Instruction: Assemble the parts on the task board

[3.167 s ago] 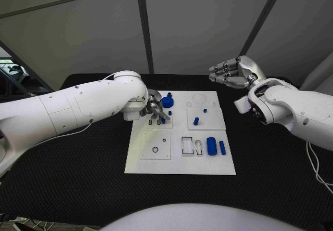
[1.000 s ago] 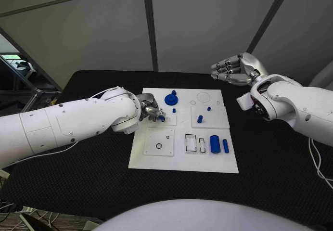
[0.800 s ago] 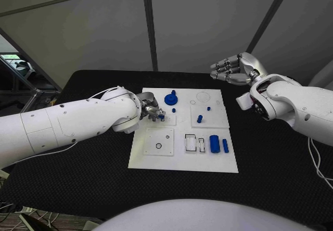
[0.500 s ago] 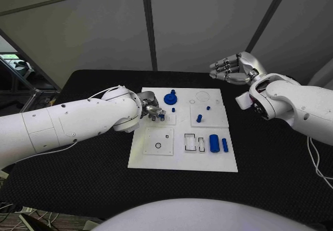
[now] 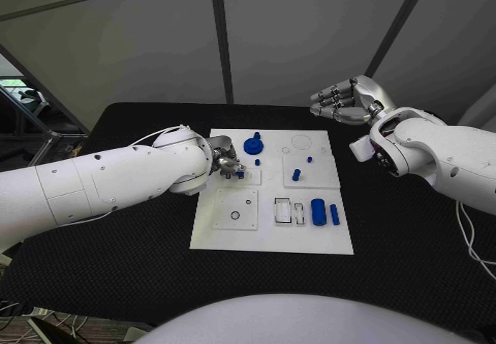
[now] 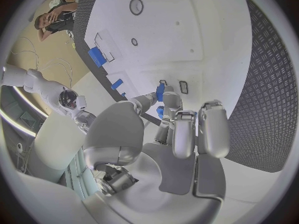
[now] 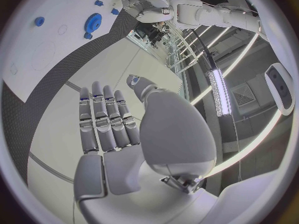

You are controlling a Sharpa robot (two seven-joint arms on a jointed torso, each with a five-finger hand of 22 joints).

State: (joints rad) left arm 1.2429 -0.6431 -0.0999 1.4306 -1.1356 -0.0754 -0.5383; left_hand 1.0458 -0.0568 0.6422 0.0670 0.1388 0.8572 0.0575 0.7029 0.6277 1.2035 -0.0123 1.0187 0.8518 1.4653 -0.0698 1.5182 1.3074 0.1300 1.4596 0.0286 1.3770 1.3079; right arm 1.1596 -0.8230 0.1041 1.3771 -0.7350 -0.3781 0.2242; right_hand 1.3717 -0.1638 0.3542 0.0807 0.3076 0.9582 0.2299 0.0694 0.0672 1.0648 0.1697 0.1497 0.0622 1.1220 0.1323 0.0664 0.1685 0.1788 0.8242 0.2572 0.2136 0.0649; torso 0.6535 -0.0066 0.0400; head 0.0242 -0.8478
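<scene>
On the white rectangular task board (image 5: 271, 233), which lies on the black table (image 5: 114, 251), the left hand (image 5: 229, 163) reaches over the board's left edge and pinches a small blue peg-shaped part (image 6: 160, 91) between its fingertips, just above two small dark slots. The part's long axis points down toward the board. The right hand (image 5: 344, 102) hangs raised beyond the board's far right corner, well apart from it, holding nothing, fingers side by side and apart from the thumb.
</scene>
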